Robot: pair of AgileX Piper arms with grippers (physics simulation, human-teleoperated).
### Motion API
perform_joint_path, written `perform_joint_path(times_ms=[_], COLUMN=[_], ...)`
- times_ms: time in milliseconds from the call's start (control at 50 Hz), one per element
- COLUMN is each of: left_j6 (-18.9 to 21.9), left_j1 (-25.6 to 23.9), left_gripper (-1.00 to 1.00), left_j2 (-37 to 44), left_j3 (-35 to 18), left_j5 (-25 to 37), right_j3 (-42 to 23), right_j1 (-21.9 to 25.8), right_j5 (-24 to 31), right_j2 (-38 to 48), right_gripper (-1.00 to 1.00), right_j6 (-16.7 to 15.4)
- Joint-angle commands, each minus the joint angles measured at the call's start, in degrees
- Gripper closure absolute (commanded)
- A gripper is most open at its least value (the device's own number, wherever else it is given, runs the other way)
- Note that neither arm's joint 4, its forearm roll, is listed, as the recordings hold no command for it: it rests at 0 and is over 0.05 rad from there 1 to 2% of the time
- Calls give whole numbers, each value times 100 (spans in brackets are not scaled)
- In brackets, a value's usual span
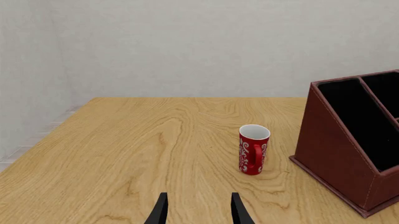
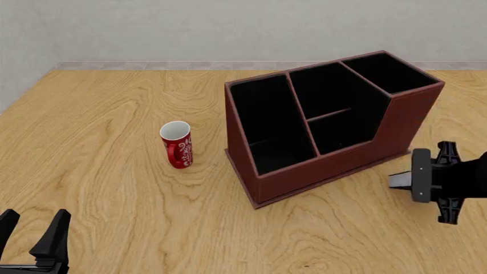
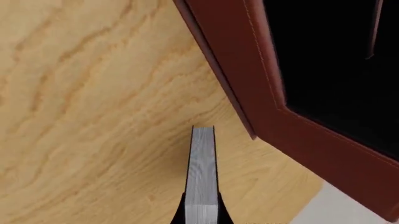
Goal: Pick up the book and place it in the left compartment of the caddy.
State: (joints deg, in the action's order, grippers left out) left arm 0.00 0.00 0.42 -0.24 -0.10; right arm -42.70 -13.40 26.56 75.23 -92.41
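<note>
Beside one caddy (image 2: 327, 131), one book (image 3: 203, 177) (clamped).

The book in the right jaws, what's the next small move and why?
Probably lift and carry it leftward over the caddy: the right gripper holds the book low beside the caddy's right end, while the left compartment lies at the far end.
</note>
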Motion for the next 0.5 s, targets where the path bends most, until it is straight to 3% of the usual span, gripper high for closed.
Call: perform_joint_path(times_ms=[20, 500], left_j6=[0, 0], left_j1=[0, 0], left_gripper=[-100, -100], left_j2=[0, 0], left_j3=[0, 0], left_j5=[0, 0], right_j3=[457, 438], right_j1=[-122, -436], right_j5=[624, 2243], right_j2=[-704, -2844], right_gripper=[100, 100], right_j6=[-127, -521])
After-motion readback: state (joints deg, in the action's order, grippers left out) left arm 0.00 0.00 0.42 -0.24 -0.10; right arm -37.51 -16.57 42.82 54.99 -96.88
